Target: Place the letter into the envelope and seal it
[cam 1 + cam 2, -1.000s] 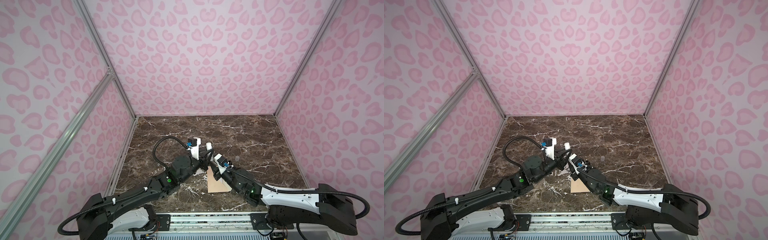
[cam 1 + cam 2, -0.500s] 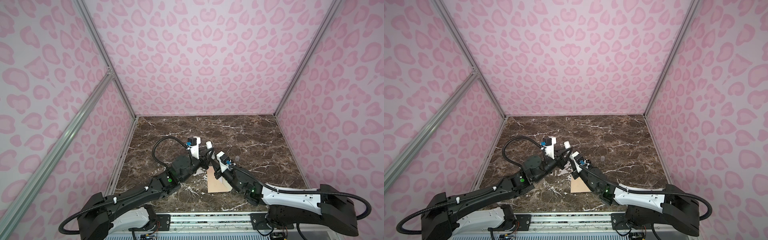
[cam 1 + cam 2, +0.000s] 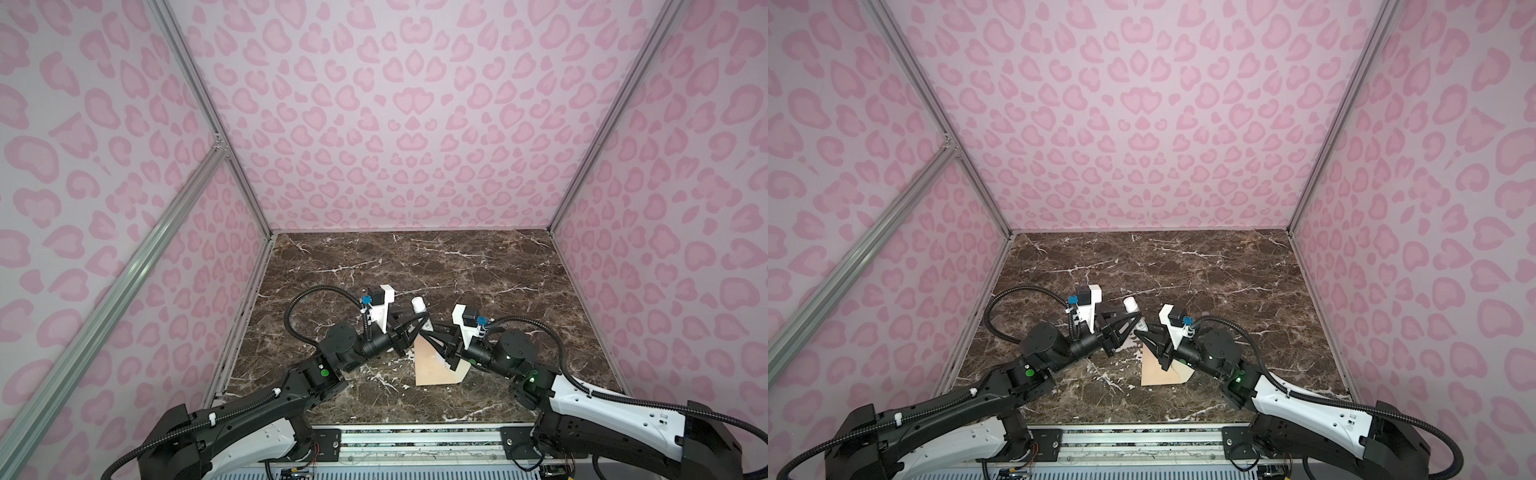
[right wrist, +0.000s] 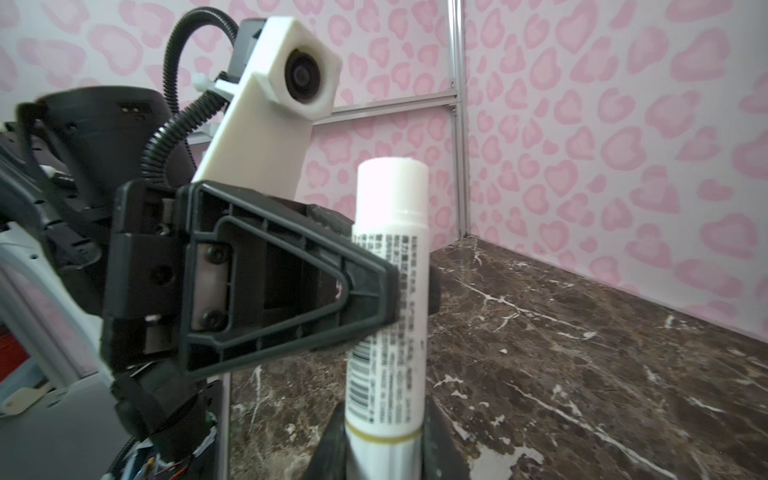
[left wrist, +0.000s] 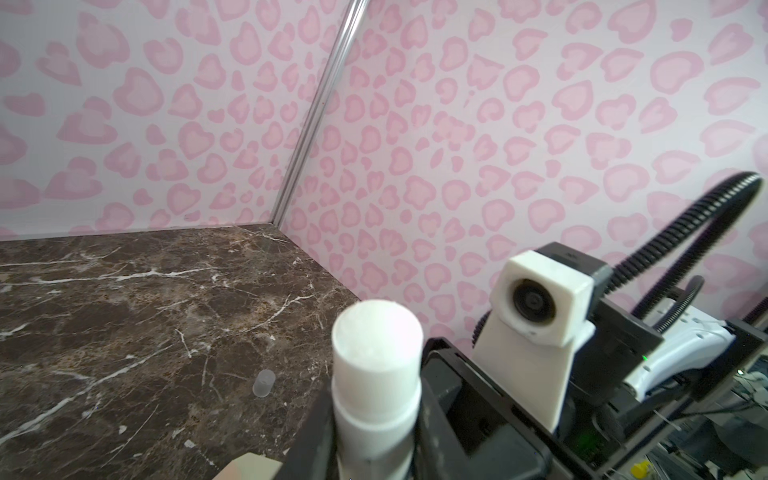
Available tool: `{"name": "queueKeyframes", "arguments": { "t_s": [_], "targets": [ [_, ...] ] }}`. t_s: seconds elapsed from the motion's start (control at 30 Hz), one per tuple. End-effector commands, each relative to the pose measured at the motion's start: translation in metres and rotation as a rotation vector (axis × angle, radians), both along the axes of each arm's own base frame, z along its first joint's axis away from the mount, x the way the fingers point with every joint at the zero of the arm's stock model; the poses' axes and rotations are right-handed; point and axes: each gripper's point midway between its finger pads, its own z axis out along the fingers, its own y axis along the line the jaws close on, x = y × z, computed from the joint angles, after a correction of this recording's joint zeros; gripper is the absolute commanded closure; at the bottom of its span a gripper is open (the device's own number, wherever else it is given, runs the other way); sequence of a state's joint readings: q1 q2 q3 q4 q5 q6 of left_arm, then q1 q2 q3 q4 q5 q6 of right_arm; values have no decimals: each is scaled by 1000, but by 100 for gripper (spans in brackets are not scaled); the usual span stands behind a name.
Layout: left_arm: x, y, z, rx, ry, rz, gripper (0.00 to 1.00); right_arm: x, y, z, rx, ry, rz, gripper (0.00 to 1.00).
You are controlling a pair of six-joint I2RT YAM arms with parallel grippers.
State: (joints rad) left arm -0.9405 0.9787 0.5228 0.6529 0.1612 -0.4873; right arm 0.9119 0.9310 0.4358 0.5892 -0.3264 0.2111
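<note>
Envelope (image 3: 432, 370): flat near the counter's (image 3: 457, 266) front edge, mid-width, beneath both pincers.
Letter: we cannot see it; probably inside.
Left pincer (image 4: 409, 291): pinching the glue stick (image 4: 388, 249) mid-body.
Right pincer (image 4: 384, 449): pinching its base.
Remaining: we judge gluing and sealing.
Room: wide toward the back edge, bar a small cap (image 5: 264, 382).

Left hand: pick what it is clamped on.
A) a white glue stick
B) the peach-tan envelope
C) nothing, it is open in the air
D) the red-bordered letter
A: the right wrist view shows the left hand clamped across the middle of the upright white glue stick, while in a top view the envelope lies flat on the table below.
</note>
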Motion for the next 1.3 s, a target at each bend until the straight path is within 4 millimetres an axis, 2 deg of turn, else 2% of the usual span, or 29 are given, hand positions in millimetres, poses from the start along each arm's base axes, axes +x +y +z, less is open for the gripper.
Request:
{"name": "queueKeyframes", "arguments": {
  "t_s": [0.0, 0.13, 0.47, 0.53, 0.6, 0.63, 0.73, 0.9, 0.97, 1.03, 1.17, 1.27],
  "targets": [
    [-27, -11, -30, 98, 37, -166, 96, -29, 8, 27, 83, 14, 191, 100],
    [-31, -10, -33, 91, 47, -186, 96, -34, 9, 22, 61, 60, 252, 100],
    [-31, -10, -34, 95, 42, -185, 96, -29, 7, 13, 34, 99, 274, 98],
    [-29, -9, -34, 95, 46, -173, 96, -26, 5, 10, 20, 94, 255, 90],
    [-23, -7, -34, 93, 54, -137, 96, -21, 2, 4, -9, 73, 214, 70],
    [-18, -5, -35, 93, 65, -103, 96, -16, -1, -1, -28, 51, 173, 61],
    [7, 7, -35, 86, 106, 56, 96, 0, -15, -14, -87, -51, 16, 45],
    [35, 31, -32, 20, 182, 245, 96, 15, -48, -40, -122, -248, -241, 36],
    [40, 35, -30, -16, 212, 279, 95, 18, -56, -43, -98, -277, -300, 35],
    [44, 34, -29, -56, 249, 289, 93, 19, -58, -43, -81, -277, -336, 33],
    [48, 28, -28, -121, 316, 281, 93, 24, -57, -30, -17, -300, -397, 31],
    [52, 25, -27, -191, 372, 273, 95, 28, -50, -23, 15, -313, -410, 30]
  ]
}}
